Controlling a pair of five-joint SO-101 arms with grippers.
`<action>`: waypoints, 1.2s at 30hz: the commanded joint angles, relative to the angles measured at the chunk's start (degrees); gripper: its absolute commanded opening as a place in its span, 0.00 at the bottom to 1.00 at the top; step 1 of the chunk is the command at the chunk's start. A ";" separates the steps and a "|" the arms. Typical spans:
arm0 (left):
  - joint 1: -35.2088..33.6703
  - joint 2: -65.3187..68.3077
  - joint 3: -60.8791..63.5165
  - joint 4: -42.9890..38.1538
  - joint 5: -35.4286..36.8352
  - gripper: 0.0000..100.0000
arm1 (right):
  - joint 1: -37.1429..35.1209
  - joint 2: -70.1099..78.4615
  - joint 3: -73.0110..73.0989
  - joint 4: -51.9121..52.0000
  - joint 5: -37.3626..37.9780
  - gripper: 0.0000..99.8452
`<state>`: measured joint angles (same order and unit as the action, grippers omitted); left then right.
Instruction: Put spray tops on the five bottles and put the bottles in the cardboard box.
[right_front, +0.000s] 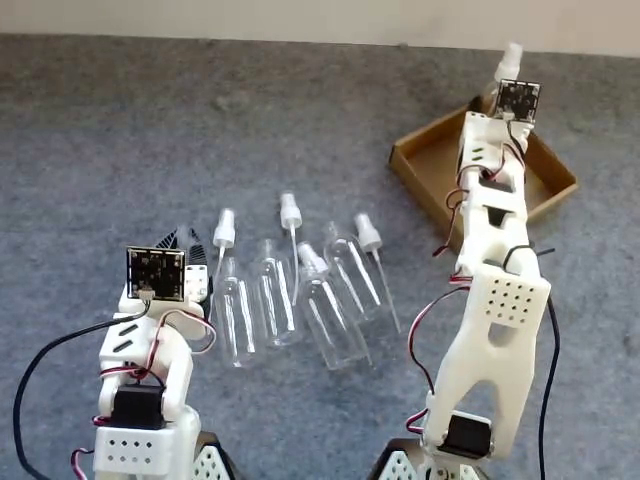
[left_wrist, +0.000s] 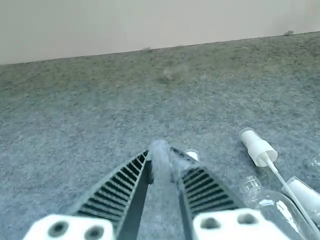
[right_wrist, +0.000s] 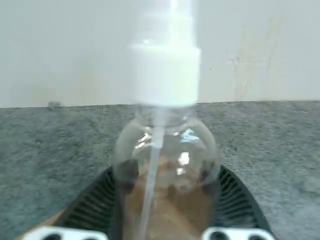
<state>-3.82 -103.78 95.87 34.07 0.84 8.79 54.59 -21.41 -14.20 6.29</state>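
The capped bottle (right_wrist: 165, 150), upright and clamped in the right end effector (right_wrist: 165, 172), hangs above the far side of the cardboard box (right_front: 410, 172).

We noted the left arm (right_front: 150, 360) folded low near its base, the left gripper (left_wrist: 161, 151) with its fingers drawn together at the tips. The right arm (right_front: 490, 290) stretched far forward, the right gripper (right_wrist: 165, 190) clamped around an upright bottle (right_wrist: 165, 150).
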 joint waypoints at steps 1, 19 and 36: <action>1.01 0.04 1.10 -1.32 -0.26 0.01 | 0.48 -1.19 -2.15 -0.84 0.53 0.19; 1.01 0.04 1.10 -1.32 -0.26 0.01 | 0.48 -1.36 -2.33 5.41 0.53 0.20; 1.01 0.04 1.10 -1.32 -0.35 0.01 | 0.66 -1.36 -2.07 5.76 0.53 0.33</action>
<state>-3.82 -103.78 95.87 34.07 0.84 8.79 54.68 -21.85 -8.66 6.37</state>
